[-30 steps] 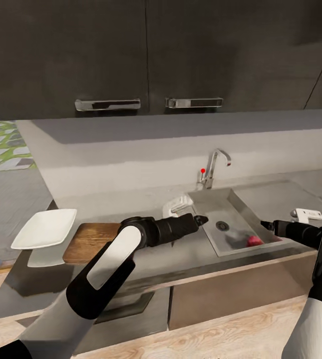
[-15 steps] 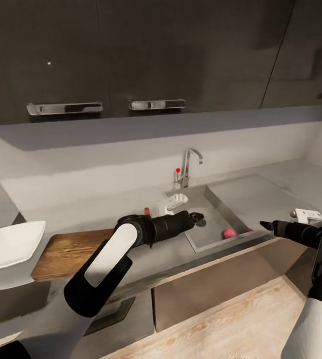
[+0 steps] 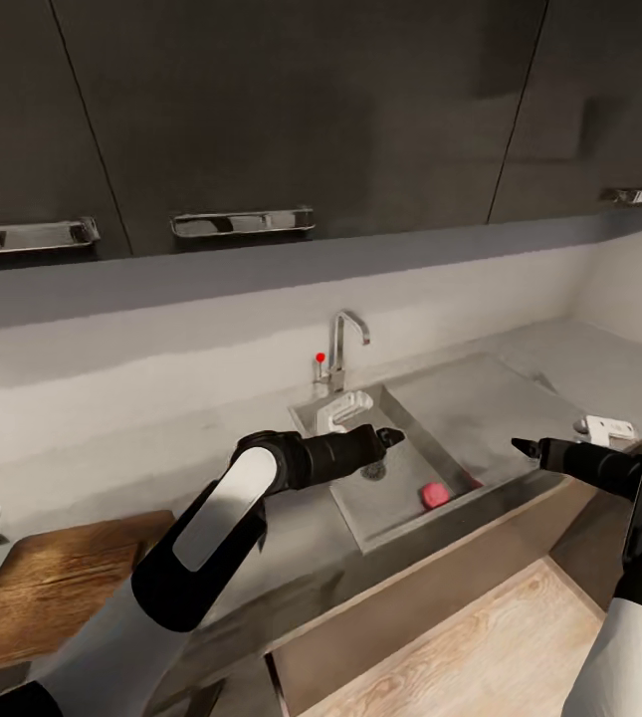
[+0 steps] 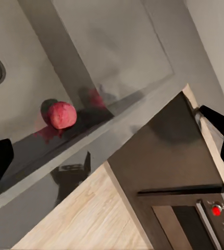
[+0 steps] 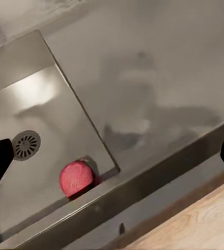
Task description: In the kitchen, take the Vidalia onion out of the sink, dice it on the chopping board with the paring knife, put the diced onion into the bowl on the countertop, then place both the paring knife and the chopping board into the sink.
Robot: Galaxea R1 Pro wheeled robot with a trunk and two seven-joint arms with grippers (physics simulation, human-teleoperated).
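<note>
Both black grippers are spread wide and hold nothing: the left gripper (image 3: pixel 390 436) hangs over the rectangular stainless-steel sink (image 3: pixel 400 393) near its round dark drain (image 5: pixel 26 144), and the right gripper (image 3: pixel 522 447) hovers above the glossy grey countertop (image 3: pixel 520 398) beside the basin's right rim. Between them lies open room. The small pinkish-red Vidalia onion (image 3: pixel 433 494) rests in the basin's near right corner, against the front wall. A dark brown wooden chopping board (image 3: pixel 52 578) lies well apart, on the left.

1 onion (image 3: pixel 434 493), 1 sink (image 3: pixel 400 498), 1 board (image 3: pixel 52 588), 2 grippers, 3 cabinet handles (image 3: pixel 243 222)
</note>
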